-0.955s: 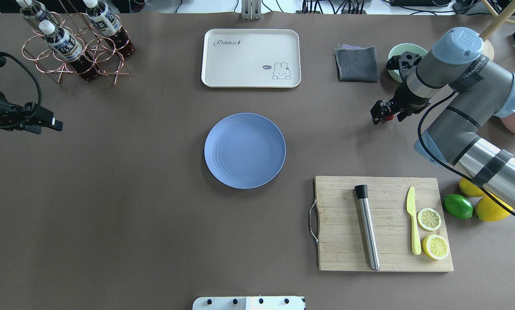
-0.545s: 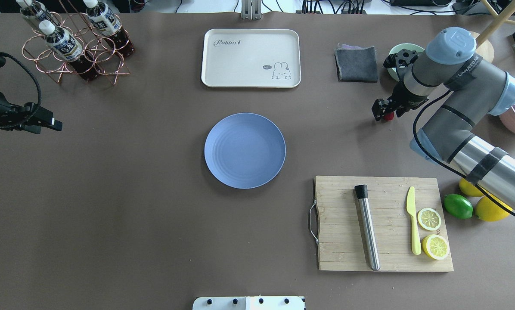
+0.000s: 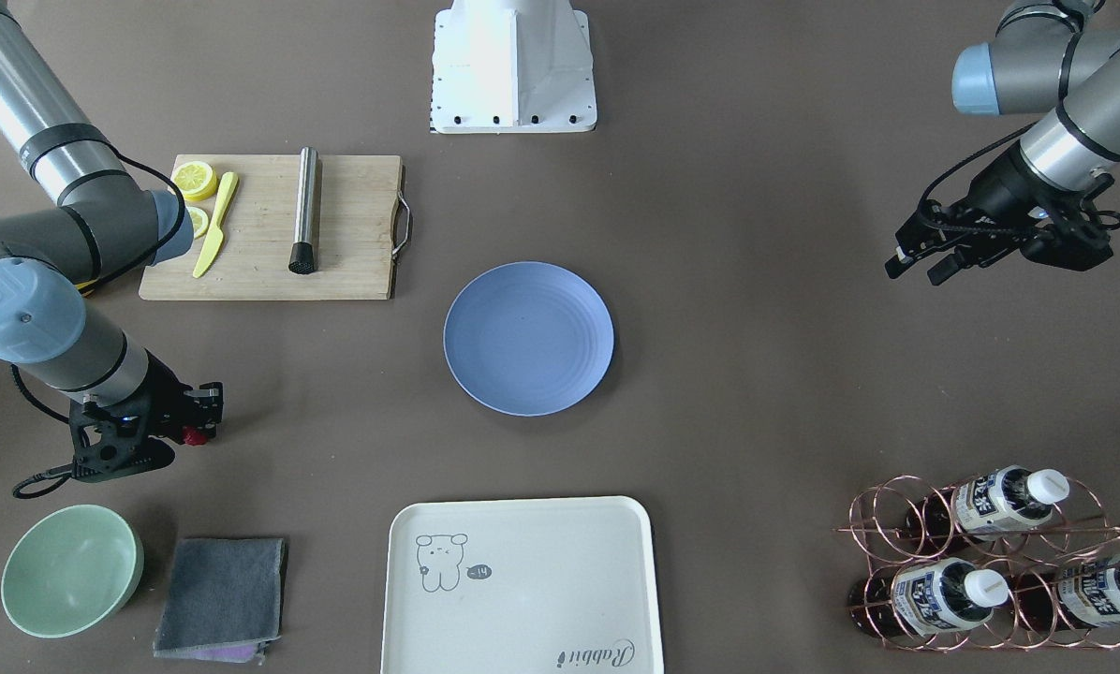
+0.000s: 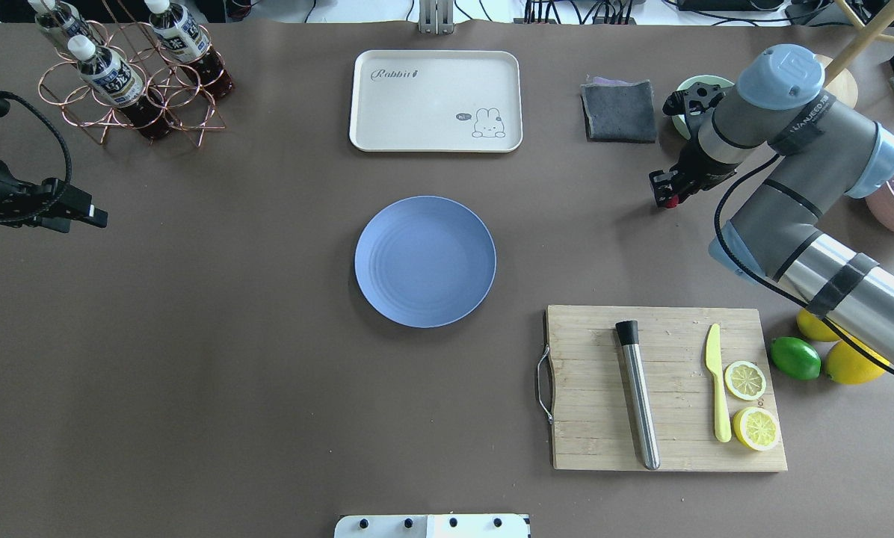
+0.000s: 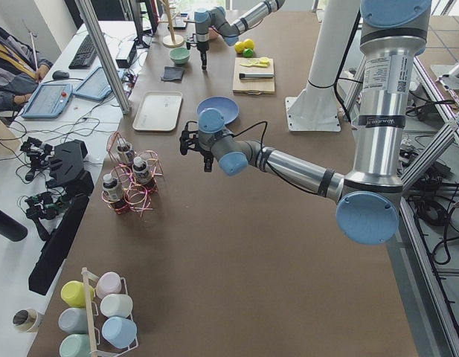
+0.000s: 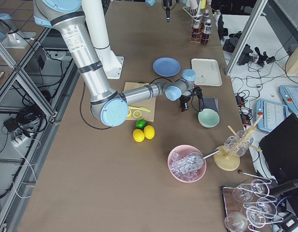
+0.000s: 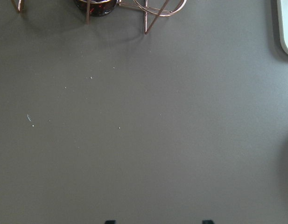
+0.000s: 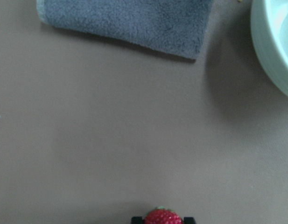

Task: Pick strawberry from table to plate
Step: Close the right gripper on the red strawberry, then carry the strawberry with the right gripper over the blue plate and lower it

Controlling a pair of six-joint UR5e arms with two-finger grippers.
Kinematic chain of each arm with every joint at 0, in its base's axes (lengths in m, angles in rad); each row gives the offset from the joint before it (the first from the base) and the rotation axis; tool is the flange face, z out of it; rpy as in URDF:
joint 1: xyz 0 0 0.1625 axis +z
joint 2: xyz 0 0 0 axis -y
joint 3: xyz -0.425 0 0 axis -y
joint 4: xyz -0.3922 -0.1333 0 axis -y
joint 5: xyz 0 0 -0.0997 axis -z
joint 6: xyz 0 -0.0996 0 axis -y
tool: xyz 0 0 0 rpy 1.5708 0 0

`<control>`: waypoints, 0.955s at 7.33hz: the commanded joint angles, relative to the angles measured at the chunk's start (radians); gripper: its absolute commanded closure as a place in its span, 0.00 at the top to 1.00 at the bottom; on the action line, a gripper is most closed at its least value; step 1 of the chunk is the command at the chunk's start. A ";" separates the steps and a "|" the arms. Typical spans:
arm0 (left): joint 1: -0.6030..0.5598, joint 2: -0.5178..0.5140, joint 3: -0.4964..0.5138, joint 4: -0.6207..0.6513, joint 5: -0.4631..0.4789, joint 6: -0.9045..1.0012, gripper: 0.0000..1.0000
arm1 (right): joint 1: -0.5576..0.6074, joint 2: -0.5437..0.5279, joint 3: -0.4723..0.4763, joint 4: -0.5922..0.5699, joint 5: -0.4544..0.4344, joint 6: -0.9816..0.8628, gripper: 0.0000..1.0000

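The strawberry (image 8: 163,217), small, red and bumpy, sits between the two black fingertips of my right gripper (image 8: 163,221) at the bottom edge of the right wrist view. The jaws stand narrow against its sides. From overhead, the right gripper (image 4: 665,193) is low over the table (image 4: 230,373) at the right, with the strawberry (image 4: 670,202) showing as a red spot under it. The blue plate (image 4: 424,261) lies bare at the table's centre, well left of that gripper. My left gripper (image 4: 81,213) hangs open at the far left, holding nothing.
A grey cloth (image 4: 619,110) and a mint bowl (image 4: 688,86) lie just beyond the right gripper. A cutting board (image 4: 596,418) with a steel muddler, knife and lemon slices is at near right, a lime (image 4: 794,357) and lemons beside it. A cream tray (image 4: 436,101) and a bottle rack (image 4: 129,82) are at the back.
The right arm's wrist has swung a little toward the back of the table, and its gripper has shifted slightly right at the strawberry. The left arm has not moved.
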 commanded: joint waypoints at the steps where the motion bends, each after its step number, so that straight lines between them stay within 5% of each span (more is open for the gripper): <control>1: 0.000 0.017 0.000 -0.003 0.002 0.000 0.70 | -0.071 0.085 0.077 -0.022 0.032 0.235 0.00; 4: 0.005 0.017 0.009 -0.002 0.003 0.002 0.70 | -0.304 0.177 0.191 -0.023 -0.107 0.618 0.00; 7: 0.000 0.018 0.017 -0.003 0.003 0.002 0.70 | -0.388 0.312 0.060 -0.011 -0.236 0.676 0.00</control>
